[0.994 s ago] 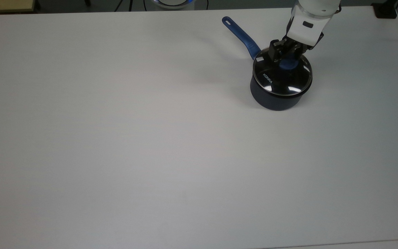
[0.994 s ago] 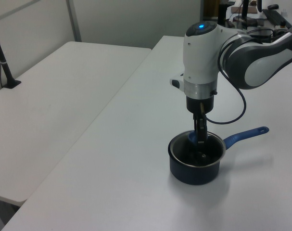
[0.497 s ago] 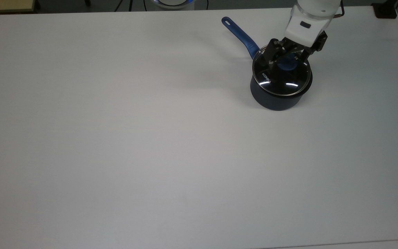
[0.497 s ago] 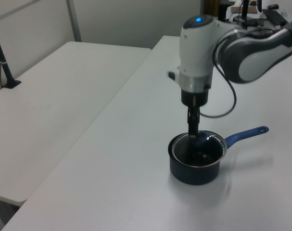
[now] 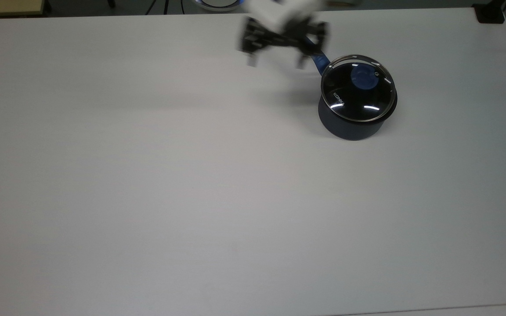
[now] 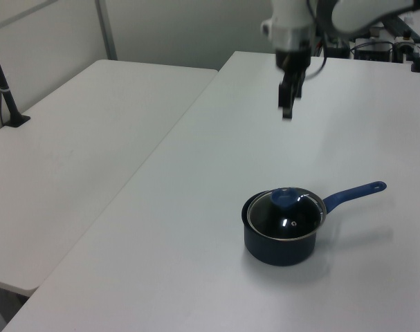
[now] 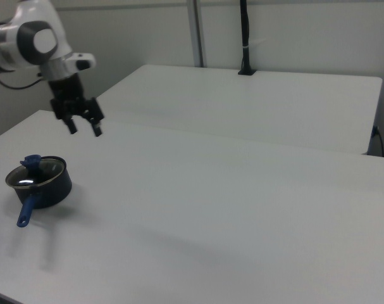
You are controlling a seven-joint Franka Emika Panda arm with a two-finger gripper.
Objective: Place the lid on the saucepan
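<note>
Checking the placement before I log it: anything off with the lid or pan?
Slightly. The lid rests on the saucepan but looks off-centre: in the left view, a sliver of the pan's rim shows past the lid edge on the left view's left. No spill or damage is visible. The claw is open, up and away from the pan.

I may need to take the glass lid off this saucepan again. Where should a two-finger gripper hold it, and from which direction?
Grip the blue knob at the middle of the lid, coming straight down from above. The lid lies flat on the saucepan, its rim close against the pan's edge, so the raised knob looks like the only part fingers can close around. The gripper hangs open, clear of the pan.
</note>
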